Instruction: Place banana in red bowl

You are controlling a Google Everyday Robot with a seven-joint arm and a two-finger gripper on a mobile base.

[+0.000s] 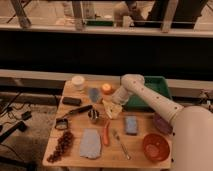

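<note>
our gripper (113, 103) hangs low over the middle of the tabletop, right on top of the banana (114, 111), and we cannot tell whether it is spread, pressed together or pinching the fruit. the banana shows pale beneath it, in the table's middle, just beside the green tray (158, 83) that fills the far right corner. the arm (150, 99) reaches in across that tray from the right edge. just left of the banana stands a small metal cup (93, 116), and toward the near edge we see a thin orange-red stick (106, 134) and a blue sponge (131, 125). the red bowl (155, 147) sits in the near right corner, well apart from the banana, with the dark purple bowl (162, 124) just behind it at the right edge.
</note>
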